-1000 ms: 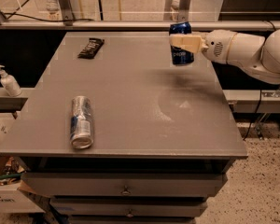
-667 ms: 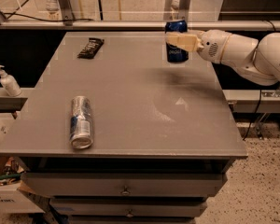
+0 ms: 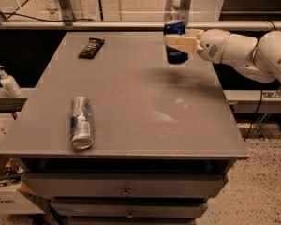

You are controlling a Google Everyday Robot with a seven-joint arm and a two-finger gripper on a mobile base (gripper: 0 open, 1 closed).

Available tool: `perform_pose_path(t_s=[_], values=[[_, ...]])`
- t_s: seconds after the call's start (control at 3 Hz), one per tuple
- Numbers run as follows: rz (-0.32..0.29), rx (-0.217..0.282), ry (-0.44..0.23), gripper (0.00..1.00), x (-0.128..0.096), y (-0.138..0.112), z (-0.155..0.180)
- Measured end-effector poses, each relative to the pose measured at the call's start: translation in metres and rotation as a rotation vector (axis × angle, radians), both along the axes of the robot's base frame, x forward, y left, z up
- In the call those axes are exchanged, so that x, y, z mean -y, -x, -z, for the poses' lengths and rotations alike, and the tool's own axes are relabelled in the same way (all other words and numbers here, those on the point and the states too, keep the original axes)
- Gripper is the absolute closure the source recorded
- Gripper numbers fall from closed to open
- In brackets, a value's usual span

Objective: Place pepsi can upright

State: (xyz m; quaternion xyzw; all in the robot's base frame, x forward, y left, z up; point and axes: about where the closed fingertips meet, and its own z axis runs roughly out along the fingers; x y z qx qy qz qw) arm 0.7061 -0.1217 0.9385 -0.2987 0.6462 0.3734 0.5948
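The pepsi can [image 3: 176, 55], dark blue with a silver top, is upright at the far right part of the grey table [image 3: 131, 102]. My gripper [image 3: 179, 43] reaches in from the right and is shut on the can around its middle. The can's base hangs clear above the table. The white arm [image 3: 243, 50] stretches off to the right edge of the view.
A longer silver-and-blue can [image 3: 81, 122] lies on its side near the table's front left. A dark snack bar [image 3: 91, 48] lies at the far left. A soap bottle [image 3: 8, 81] stands on a shelf to the left. Drawers are below the tabletop.
My gripper has moved a little to the left with the pepsi can in it. The other things have not moved.
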Motion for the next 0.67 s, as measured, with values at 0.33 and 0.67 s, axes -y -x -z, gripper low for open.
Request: perform_pose_path(t_s=[0.33, 0.67], values=[[-0.087, 0.093, 0.056, 1.00, 0.0042, -0.0005, 0.0069], [-0.132, 0.140, 0.067, 1.00, 0.0110, 0.0023, 0.0158]])
